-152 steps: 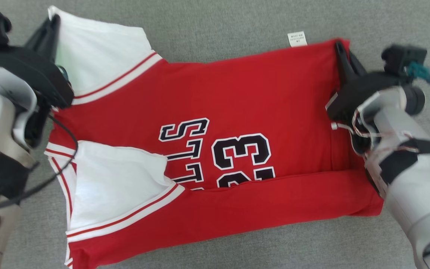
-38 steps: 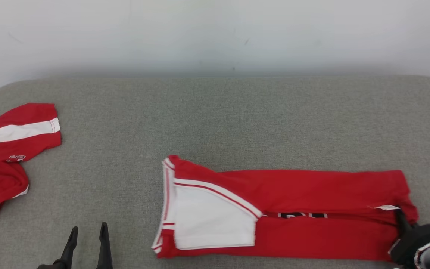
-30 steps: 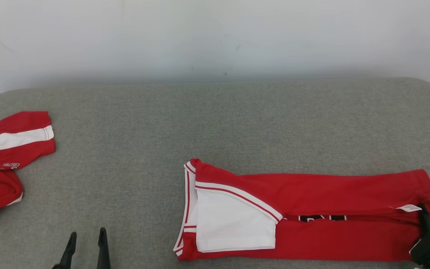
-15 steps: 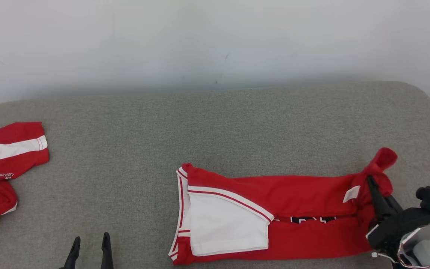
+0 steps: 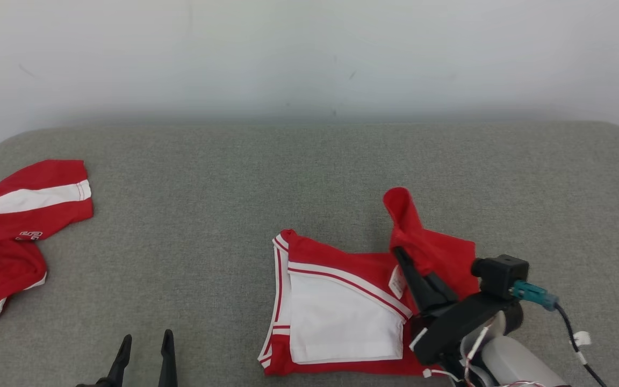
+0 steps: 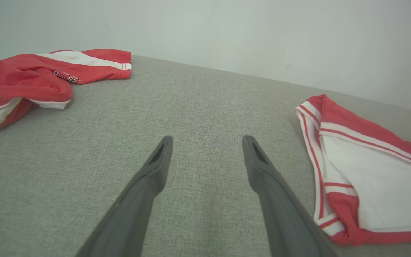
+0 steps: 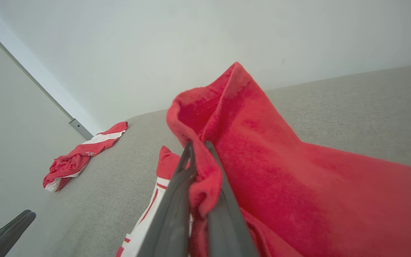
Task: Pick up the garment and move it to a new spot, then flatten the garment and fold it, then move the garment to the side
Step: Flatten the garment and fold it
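The garment (image 5: 342, 317), a red jersey with white sleeves and red-white trim, lies folded into a long strip on the grey cushion. My right gripper (image 5: 400, 253) is shut on its red hem end (image 7: 234, 117), which is lifted and carried over toward the sleeve end, so the strip doubles over itself. In the right wrist view the red cloth bunches between my two dark fingers (image 7: 177, 200). My left gripper (image 5: 145, 344) stands open at the lower left, clear of the cloth, with the garment's sleeve edge (image 6: 334, 171) to its right.
A second red and white piece of clothing (image 5: 14, 226) lies crumpled at the cushion's far left edge. The grey cushion (image 5: 234, 204) ends at a pale wall behind. A cable (image 5: 573, 333) hangs from my right wrist.
My right gripper has lifted the hem end and carried it left over the garment, shortening the strip to about half. The left gripper has opened and moved away. The head view has shifted slightly.
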{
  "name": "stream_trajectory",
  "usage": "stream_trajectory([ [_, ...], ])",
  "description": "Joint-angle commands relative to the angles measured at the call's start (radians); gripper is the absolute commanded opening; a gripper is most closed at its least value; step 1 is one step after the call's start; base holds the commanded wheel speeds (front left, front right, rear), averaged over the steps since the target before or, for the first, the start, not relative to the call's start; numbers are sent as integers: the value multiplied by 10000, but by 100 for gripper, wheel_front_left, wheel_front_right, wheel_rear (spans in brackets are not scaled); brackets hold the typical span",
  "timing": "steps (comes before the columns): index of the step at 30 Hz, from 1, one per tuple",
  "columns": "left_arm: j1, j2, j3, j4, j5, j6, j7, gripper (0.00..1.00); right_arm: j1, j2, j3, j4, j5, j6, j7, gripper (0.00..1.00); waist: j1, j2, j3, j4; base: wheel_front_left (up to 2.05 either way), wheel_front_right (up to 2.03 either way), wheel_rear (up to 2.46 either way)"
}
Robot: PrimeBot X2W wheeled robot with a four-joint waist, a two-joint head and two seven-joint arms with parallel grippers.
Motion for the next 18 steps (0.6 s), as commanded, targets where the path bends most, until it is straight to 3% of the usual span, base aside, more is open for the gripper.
stream_trajectory([
  [1, -112, -12, -23, 24, -48, -13, -26, 100, -138, 217, 98, -52, -132, -23, 47, 0, 0, -1, 110, 168, 0, 0, 0],
  [9, -405, -13, -377, 70, -260, 86, -26, 100, -593, 1359, 802, 516, -810, -23, 243, 0, 0, -1, 334, 653, 0, 0, 0],
  [18, -431, -13, -536, 151, -376, 177, -26, 100, -1018, 1968, 1313, 1999, -1168, -23, 376, 0, 0, -1, 386, 906, 0, 0, 0],
])
